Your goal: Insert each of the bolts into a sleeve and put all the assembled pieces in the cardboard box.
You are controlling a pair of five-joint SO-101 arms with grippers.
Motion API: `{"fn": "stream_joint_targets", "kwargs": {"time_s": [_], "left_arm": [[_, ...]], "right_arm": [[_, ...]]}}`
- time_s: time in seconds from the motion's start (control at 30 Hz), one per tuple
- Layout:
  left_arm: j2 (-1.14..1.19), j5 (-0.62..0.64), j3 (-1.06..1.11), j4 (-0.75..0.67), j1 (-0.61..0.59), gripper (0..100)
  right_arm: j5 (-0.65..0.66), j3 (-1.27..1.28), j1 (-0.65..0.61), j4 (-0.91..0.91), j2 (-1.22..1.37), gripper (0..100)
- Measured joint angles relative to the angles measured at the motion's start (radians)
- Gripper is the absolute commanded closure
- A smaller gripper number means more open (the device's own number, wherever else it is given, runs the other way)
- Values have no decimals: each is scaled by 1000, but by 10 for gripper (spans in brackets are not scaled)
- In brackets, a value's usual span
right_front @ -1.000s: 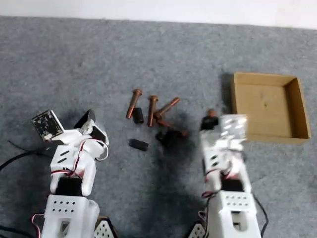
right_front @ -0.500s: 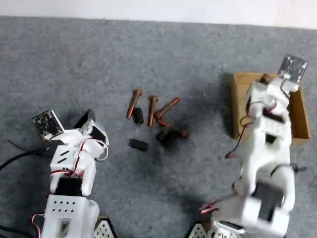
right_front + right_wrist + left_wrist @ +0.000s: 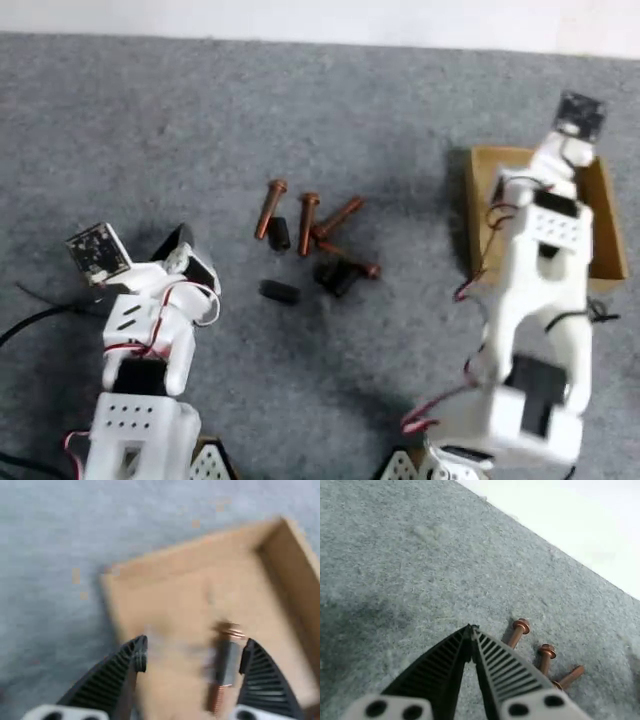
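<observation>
Delivering an assembled piece (image 3: pixel 224 662) into the cardboard box (image 3: pixel 478 200) looks like the step in hand. The right arm stretches over the box at the 3 o'clock side of the bench (image 3: pixel 150 120). The right pincer (image 3: pixel 194 650) is spread wide and grips nothing, and the piece sits between its fingers against the box floor. The piece is blurred, so I cannot tell whether it is resting or dropping. Its long axis runs about parallel to the pincer's fingers, with the copper head pointing away from the wrist and the threaded end towards it, the dark sleeve around the middle. The left pincer (image 3: pixel 471 630) is closed tip to tip on nothing, parked at 8 o'clock and aimed to the left of the loose bolts (image 3: pixel 307 222) at the bench's centre. Two of these lie close to the 12-to-6 line with heads at 12. A third slants from about 2 to 8. Black sleeves (image 3: pixel 280 292) lie just beside them, towards 6. By my reckoning the next move calls for the right arm to lift clear of the box wall and go to that pile for another bolt and sleeve.
</observation>
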Motion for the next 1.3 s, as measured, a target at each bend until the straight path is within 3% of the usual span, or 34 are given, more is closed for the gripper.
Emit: {"fn": "stream_joint_targets", "kwargs": {"time_s": [0.37,0.6,0.97,1.3], "left_arm": [[0,0,0,0,-2,990],[0,0,0,0,0,990],[0,0,0,0,0,989],[0,0,0,0,0,989]], "right_arm": [[0,621,-493,-6,-686,732],[0,766,-624,-114,-701,732],[-115,764,-680,-127,-454,732],[-126,756,-715,-127,-391,732]]}}
